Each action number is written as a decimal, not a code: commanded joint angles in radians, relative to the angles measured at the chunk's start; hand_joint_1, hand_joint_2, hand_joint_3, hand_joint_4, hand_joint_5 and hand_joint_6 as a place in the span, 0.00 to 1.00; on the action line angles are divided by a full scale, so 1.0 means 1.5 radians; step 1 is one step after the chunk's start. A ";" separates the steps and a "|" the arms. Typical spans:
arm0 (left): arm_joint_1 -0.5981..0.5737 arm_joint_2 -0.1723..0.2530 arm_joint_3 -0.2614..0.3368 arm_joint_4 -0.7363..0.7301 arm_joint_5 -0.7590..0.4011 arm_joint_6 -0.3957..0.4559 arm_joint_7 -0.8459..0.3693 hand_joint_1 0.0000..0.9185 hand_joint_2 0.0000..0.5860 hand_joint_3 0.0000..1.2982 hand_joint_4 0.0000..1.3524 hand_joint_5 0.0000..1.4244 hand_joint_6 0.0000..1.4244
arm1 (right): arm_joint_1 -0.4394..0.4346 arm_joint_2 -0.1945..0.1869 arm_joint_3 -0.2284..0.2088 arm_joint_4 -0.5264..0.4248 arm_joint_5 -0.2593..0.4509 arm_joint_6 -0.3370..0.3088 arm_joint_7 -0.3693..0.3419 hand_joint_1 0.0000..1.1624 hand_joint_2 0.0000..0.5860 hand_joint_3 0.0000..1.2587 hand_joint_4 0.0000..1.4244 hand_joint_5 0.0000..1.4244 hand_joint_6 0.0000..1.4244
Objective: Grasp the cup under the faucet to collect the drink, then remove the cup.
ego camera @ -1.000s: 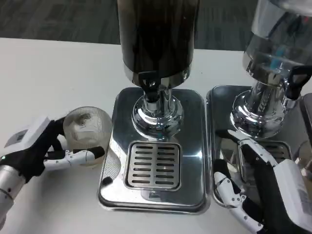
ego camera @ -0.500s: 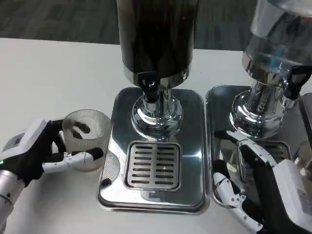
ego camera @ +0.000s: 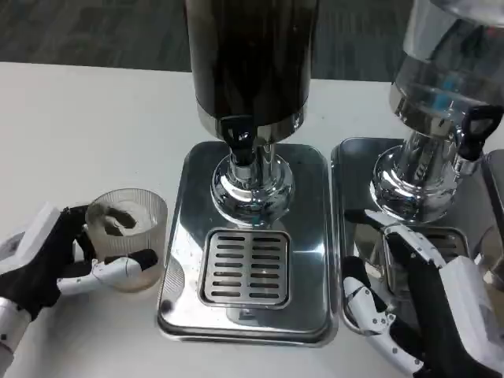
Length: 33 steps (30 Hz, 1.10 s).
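Observation:
A clear ribbed cup (ego camera: 126, 228) stands upright on the white table, left of the steel drip tray (ego camera: 183, 303), with my dark fingers showing through its wall. My left hand (ego camera: 59, 260) grips it from the left, fingers wrapped around its lower wall. The dark drink dispenser (ego camera: 250, 59) rises behind the tray, its black faucet (ego camera: 239, 138) hanging above the slotted grate (ego camera: 246, 268). My right hand (ego camera: 429, 311) hovers at the lower right above the second tray, fingers apart, holding nothing.
A second dispenser (ego camera: 445, 87) with a clear tank stands at the right on its own steel tray (ego camera: 350, 236), black tap (ego camera: 472, 130) pointing right. White table surface (ego camera: 87, 134) stretches to the left and behind the cup.
My left hand has drawn the cup down and to the left, away from the drip tray and toward the table's near edge. The right hand has stayed in place.

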 commanded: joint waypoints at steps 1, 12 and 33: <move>0.008 0.012 0.022 -0.017 -0.010 -0.029 0.017 0.43 0.21 0.50 0.52 0.69 0.92 | -0.005 0.000 0.005 -0.004 0.002 -0.003 -0.001 0.29 0.72 0.23 0.15 0.14 0.09; 0.007 0.010 0.053 -0.056 -0.016 -0.084 0.001 0.44 0.20 0.50 0.53 0.69 0.93 | -0.003 0.004 0.008 -0.001 0.005 -0.004 -0.006 0.29 0.72 0.23 0.15 0.13 0.09; -0.067 -0.056 0.000 -0.050 0.025 -0.070 -0.039 0.44 0.19 0.50 0.53 0.69 0.92 | 0.037 0.017 0.010 -0.029 -0.009 -0.002 -0.034 0.29 0.72 0.23 0.15 0.13 0.08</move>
